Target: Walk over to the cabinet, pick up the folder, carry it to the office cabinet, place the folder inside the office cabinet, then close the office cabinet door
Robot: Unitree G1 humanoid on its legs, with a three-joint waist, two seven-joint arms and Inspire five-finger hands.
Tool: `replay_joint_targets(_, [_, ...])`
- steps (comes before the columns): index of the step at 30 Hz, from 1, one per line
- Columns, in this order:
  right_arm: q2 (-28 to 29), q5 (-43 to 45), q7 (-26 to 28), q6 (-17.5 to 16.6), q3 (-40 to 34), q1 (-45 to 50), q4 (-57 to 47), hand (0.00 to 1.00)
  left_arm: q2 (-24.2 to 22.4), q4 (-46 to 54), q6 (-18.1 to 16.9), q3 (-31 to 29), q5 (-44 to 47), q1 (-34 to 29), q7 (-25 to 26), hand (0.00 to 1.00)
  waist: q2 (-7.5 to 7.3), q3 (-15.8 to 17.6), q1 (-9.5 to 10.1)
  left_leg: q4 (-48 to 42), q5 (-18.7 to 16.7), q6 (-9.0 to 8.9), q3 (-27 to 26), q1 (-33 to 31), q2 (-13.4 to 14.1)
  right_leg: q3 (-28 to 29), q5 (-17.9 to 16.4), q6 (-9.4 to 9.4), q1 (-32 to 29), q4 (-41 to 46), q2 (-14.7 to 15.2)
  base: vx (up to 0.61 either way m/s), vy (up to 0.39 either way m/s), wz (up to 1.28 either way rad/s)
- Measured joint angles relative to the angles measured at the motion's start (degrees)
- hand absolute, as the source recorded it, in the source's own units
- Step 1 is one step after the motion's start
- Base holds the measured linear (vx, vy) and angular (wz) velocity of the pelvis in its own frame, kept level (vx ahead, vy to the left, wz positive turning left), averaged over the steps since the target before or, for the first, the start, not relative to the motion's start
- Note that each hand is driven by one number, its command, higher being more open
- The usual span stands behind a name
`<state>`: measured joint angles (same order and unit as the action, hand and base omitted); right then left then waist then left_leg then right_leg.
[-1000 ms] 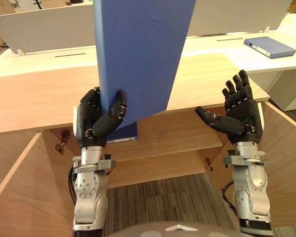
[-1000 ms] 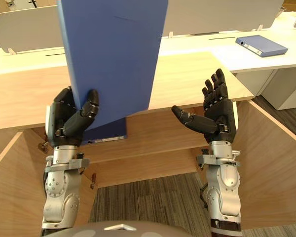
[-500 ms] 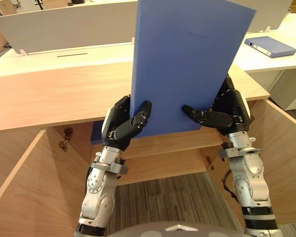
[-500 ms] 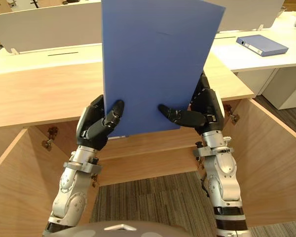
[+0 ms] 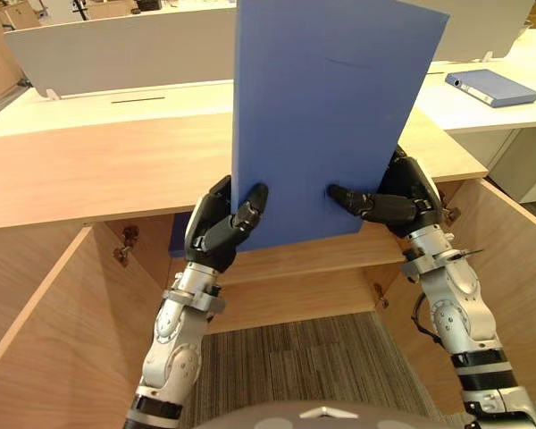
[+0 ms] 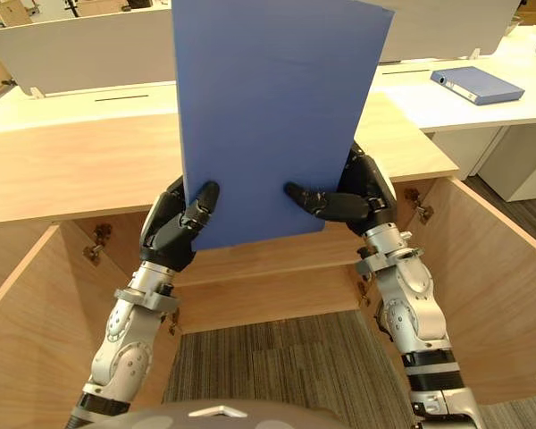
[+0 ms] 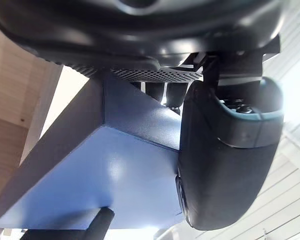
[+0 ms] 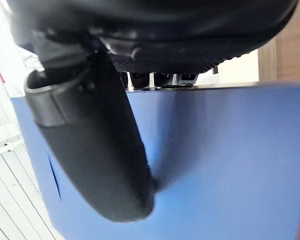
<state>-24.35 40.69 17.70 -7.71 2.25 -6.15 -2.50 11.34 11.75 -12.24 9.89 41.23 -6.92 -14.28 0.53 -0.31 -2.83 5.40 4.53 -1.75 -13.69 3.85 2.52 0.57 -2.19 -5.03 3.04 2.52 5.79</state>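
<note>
The flat blue rigid-board folder (image 5: 330, 116) stands upright in the centre of the frame, in front of the light wooden office cabinet (image 5: 98, 170). Its lower edge hangs just above the open compartment. The left hand (image 5: 216, 223) grasps the folder's lower-left corner and the right hand (image 5: 397, 198) its lower-right corner, each with the thumb laid across the near face and the fingers wrapped behind. The wrist views bear this out: the left thumb (image 7: 225, 150) and the right thumb (image 8: 90, 140) both press flat on the blue cover.

The folder looks stiff. It keeps a clean plane with no sag or curl, so it should move as one board. It is probably not heavy, yet it is tall above the grip, so it may want to tip forward or back. The cover seems smooth and could slide under the thumb pads if the pinch loosens. The two lower corners are a sound place to hold, since they give control of tilt from both sides.

The inner wooden shelf (image 5: 339, 259) sits at lower centre, between the open left door (image 5: 36, 340) and right door (image 5: 509, 268). The opening looks low, so the folder will likely need leaning over before it goes in. A second blue binder (image 5: 491, 87) lies on the white desk (image 5: 464, 112) at upper right, well apart.
</note>
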Motion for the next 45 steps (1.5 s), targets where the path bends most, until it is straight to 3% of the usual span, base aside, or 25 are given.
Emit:
replay_joint_targets(5, [0.60, 2.02, 0.47, 0.12, 0.65, -0.04, 0.55, 0.00, 0.38, -0.99, -0.12, -0.33, 0.45, 0.01, 0.02, 1.00, -0.28, -0.29, 0.07, -0.01, 0.27, -0.09, 0.04, 0.00, 0.05, -0.01, 0.28, 0.12, 0.03, -0.06, -0.04, -0.01, 0.001, 0.00])
replay_joint_targets(14, [7.03, -4.42, -1.19, -0.22, -0.97, -0.24, 0.17, 0.00, -2.82, -1.22, -0.20, -2.27, -11.06, -0.02, 2.70, 1.00, -0.55, -0.39, 0.68, 0.04, 0.79, 0.14, 0.16, 0.03, 0.05, -0.23, 0.63, 0.17, 0.03, -0.48, 0.00, -0.04, 0.004, 0.00])
replay_joint_targets(27, [16.10, -9.68, -4.12, -0.23, -1.19, 3.51, -6.10, 0.00, -10.58, 2.81, -4.18, -11.87, -24.69, -2.09, 14.72, 1.00, -1.07, -0.29, 1.37, 0.04, 0.83, 0.06, 2.13, -0.28, 0.02, -2.24, 0.73, 0.13, 1.35, -1.51, 0.07, 0.01, -0.005, 0.07])
replay_joint_targets(31, [17.79, -12.06, -4.78, -0.24, -1.76, 6.21, -9.29, 0.00, -12.54, 4.05, -5.14, -15.43, -26.16, -5.35, 17.43, 1.00, -1.30, -0.13, 1.35, 0.05, 0.80, 0.02, 2.61, -0.30, -0.01, -2.74, 0.54, 0.16, 1.60, -1.49, 0.11, -0.01, 0.000, 0.06])
replay_joint_targets(35, [19.66, -16.14, -6.40, -0.28, -3.92, 7.76, -11.42, 0.00, -14.20, 3.16, -5.11, -19.25, -26.27, -8.52, 20.39, 1.00, -1.78, 0.32, 1.41, 0.06, 0.78, -0.03, 3.46, -0.39, 0.02, -3.76, 0.12, 0.25, 1.95, -1.44, 0.11, -0.02, -0.007, 0.13])
replay_joint_targets(38, [21.78, -20.03, -9.39, -2.13, -6.39, 9.91, -15.23, 0.00, -14.55, -1.98, -4.37, -23.31, -26.30, -11.63, 22.88, 1.00, -1.82, 0.52, 1.56, 0.05, 0.66, -0.20, 3.80, -0.66, -0.03, -4.15, -0.07, 0.21, 1.95, -1.56, 0.17, 0.02, -0.001, 0.05])
replay_joint_targets(45, [22.33, -27.35, -13.23, -3.75, -7.22, 11.14, -17.09, 0.00, -15.10, -10.31, -1.51, -23.46, -29.79, -14.45, 23.42, 1.00, -2.36, 0.88, 1.86, 0.05, 0.63, -0.26, 4.74, -1.07, -0.09, -5.08, -0.40, 0.34, 2.06, -1.69, 0.18, 0.01, -0.004, 0.07])
